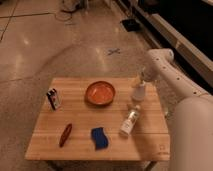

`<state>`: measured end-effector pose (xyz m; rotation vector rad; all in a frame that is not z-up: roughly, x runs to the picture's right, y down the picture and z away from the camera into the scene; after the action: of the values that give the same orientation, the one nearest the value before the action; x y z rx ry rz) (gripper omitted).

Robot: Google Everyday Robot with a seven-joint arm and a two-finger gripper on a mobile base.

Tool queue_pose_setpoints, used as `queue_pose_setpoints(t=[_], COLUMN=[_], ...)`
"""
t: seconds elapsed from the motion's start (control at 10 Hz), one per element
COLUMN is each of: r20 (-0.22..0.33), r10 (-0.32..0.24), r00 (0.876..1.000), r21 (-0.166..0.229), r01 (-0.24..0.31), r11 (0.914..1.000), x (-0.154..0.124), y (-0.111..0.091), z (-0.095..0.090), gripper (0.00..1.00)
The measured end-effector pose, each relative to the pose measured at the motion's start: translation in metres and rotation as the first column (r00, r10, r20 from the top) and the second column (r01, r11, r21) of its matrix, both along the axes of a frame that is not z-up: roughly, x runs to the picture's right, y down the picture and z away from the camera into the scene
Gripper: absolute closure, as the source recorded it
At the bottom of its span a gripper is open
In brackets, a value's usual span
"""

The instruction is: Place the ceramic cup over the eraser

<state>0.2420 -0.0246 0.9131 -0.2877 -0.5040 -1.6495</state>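
Shows a wooden bench (80, 120) on a speckled stone floor (50, 45). Puts the ceramic cup (138, 92) upright on the bench close to the back right corner, just inside the right edge, plain white, no handle. Has the gripper (140, 80) directly over the top of the cup, at the end of a white arm (161, 62) reaching in from beyond the right edge. Reads the jaws as released and spread wide, clamped on nothing; cannot tell whether they touch the cup's top or only hang just above it. Locates the eraser (53, 98) near the left edge, in the back half of the bench, a small dark block with a white face, standing on end and well apart from the cup. Sets an orange bowl (100, 92) near the middle of the back edge, between eraser and cup, touching neither. Shows a clear plastic bottle (130, 121) just in front of the cup, toward the right edge, cap end pointing at the cup; cannot tell whether upright or lying. Adds a blue sponge (99, 137) flat near the middle of the front edge, and a slim red object (65, 135) lying at a slant near the front left corner, left of the sponge. Fills the lower right of the view with the robot's white body (192, 135), off the bench.
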Motion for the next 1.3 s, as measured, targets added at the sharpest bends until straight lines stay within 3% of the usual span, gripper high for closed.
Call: queue_pose_setpoints(t=[0.6,0.9,1.2,1.3], r20=[-0.028,-0.066,-0.098,-0.098], r10=[0.005,-0.009,-0.037,-0.043], r00=[1.0,0.998,0.995,0.994], r21=[0.005,-0.022,-0.072,-0.08], r01=[-0.005,0.008,0.03,0.035], r11=[1.0,0.9997,0.9969,0.9962], x=[-0.005,-0.004,-0.005,-0.007], y=[-0.002,0.003,0.014,0.015], z=[0.02,0.025,0.027,0.026], gripper=[0.24,0.54,0.85,0.9])
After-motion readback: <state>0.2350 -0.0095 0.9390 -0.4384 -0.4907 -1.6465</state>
